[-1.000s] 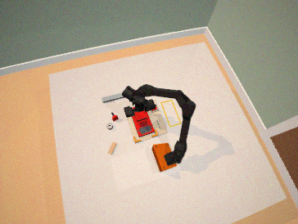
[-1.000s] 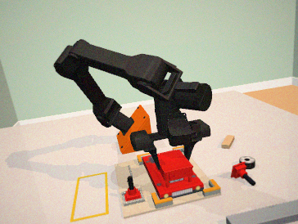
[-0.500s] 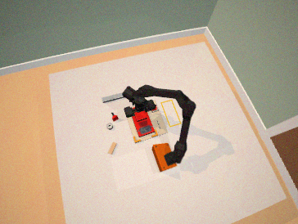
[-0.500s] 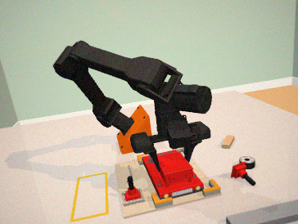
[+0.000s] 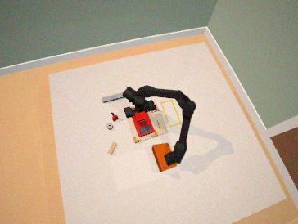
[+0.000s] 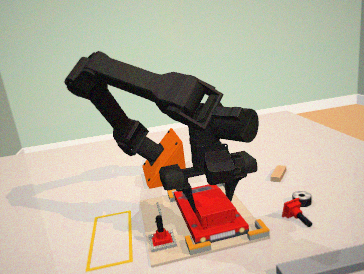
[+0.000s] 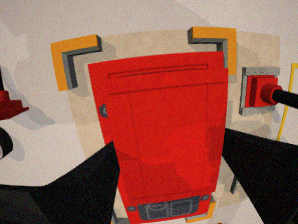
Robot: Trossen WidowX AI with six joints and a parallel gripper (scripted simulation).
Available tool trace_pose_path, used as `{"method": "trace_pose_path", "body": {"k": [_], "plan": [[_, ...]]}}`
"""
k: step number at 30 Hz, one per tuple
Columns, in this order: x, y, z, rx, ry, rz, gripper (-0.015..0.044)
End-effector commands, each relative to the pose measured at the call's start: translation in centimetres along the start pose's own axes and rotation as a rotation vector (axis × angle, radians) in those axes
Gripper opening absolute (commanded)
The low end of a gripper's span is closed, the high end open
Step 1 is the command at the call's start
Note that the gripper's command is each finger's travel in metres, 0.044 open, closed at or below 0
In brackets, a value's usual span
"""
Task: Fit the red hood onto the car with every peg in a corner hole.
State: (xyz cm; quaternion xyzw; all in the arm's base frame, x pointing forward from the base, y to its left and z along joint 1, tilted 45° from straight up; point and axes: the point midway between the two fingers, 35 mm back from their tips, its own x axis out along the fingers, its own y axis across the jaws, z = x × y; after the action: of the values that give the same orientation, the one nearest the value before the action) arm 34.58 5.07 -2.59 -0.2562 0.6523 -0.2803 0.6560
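A red knob (image 5: 115,118) (image 6: 292,209) (image 7: 11,108) with a black stem lies tipped over near a wheel (image 5: 107,127) (image 6: 294,195) (image 7: 4,143). A tan block (image 5: 112,148) (image 6: 278,173) lies farther off, well apart from a grey bar (image 5: 112,98) (image 6: 320,262). A yellow outline (image 5: 165,114) (image 6: 91,244) (image 7: 284,116) marks a rectangle. Pale green walls (image 5: 254,61) (image 6: 200,35) stand behind.
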Motion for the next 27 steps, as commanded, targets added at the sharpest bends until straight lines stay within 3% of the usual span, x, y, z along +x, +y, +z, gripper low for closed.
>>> {"method": "trace_pose_path", "body": {"k": [1, 17, 27], "plan": [[0.26, 0.02, 0.0, -0.004, -0.001, -0.004, 0.0], [0.41, -0.02, 0.0, 0.001, 0.0, 0.0, 0.0], [0.47, -0.02, 0.01, 0.001, 0.0, 0.0, 0.0263]]}}
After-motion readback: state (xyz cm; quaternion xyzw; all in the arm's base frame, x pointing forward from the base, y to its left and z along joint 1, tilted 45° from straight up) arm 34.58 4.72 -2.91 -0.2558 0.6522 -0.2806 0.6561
